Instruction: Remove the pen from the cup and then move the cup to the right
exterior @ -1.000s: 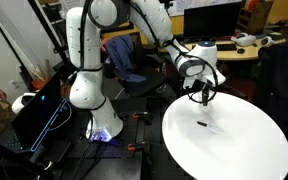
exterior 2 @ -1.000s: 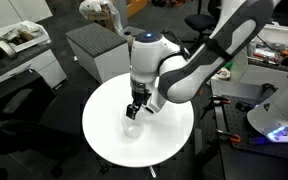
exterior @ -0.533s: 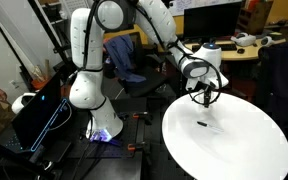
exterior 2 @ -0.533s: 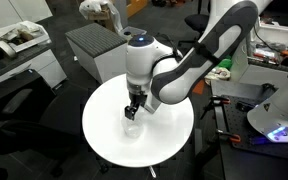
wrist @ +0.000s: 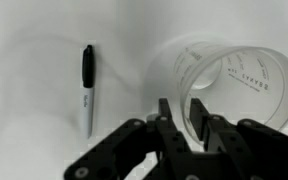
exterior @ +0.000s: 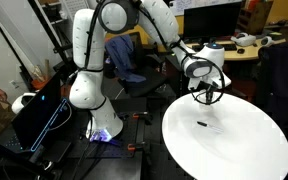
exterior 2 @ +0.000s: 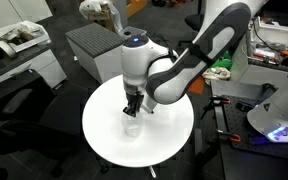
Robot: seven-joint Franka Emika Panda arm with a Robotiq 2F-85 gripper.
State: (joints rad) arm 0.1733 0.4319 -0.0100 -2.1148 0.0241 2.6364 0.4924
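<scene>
The pen [wrist: 88,85], thin and dark, lies flat on the round white table [exterior 2: 172,132], left of the cup in the wrist view; in an exterior view the pen [exterior: 201,124] is a small dark mark. The clear cup [wrist: 234,75] stands upright, and in an exterior view the cup [exterior 2: 132,127] sits right under the wrist. My gripper [wrist: 182,115] comes straight down on its rim. One finger is inside and one outside, drawn in close on the near wall. In an exterior view the gripper [exterior: 206,97] hangs over the table top.
A grey cabinet [exterior 2: 89,45] stands behind the table. A black office chair [exterior 2: 14,110] is off to one side. The arm's base [exterior: 84,95] stands beside a lit laptop [exterior: 34,115]. White table surface spreads around the cup on all sides.
The jaws have gone from wide apart to drawn in on the cup's wall. The arm has barely moved; the pen and the cup stay in place.
</scene>
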